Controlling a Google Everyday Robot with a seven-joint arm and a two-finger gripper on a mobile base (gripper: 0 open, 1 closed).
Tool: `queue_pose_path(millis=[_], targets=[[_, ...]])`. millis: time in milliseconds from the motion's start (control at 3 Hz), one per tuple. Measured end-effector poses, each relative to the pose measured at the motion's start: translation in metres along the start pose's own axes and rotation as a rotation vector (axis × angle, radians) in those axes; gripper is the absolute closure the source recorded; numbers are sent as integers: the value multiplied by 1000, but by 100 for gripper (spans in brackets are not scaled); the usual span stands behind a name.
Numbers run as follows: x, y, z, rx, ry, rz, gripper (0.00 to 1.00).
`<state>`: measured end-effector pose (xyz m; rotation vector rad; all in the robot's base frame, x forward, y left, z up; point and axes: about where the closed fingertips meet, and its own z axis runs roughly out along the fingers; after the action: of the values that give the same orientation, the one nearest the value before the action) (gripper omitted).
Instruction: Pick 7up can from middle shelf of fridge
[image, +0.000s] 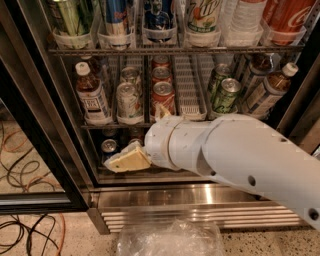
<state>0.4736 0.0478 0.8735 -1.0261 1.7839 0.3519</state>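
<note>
7up can (129, 100): upright at the front of the middle shelf (190, 95) of the fridge (165, 197), between a labelled bottle (92, 97) and a red can (162, 97). Just at the can's lower right: gripper (114, 164), jaws wide open, empty.

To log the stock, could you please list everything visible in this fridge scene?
fridge: one, dark frame, steel base.
top-rack drinks: six lanes, mixed colours, white cups.
middle shelf: one, grey wire, white trays.
7up can: one, pale silver, middle shelf front, left of red cans.
red cans: three, centre lane.
green cans: two, right of the empty tray.
bottles: four, brown, two far left, two far right.
low cans: at least two, silver tops, bottom rack.
cables: several, black and orange, floor left.
plastic wrap: one, clear, floor front.
arm: one, white, across lower fridge.
tool: one, cream, just at the lower right of 7up can.
</note>
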Motion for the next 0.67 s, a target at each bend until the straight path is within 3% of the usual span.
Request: queue_pose_path(millis=[667], targets=[[10,3,6,-8,11,-15,0]])
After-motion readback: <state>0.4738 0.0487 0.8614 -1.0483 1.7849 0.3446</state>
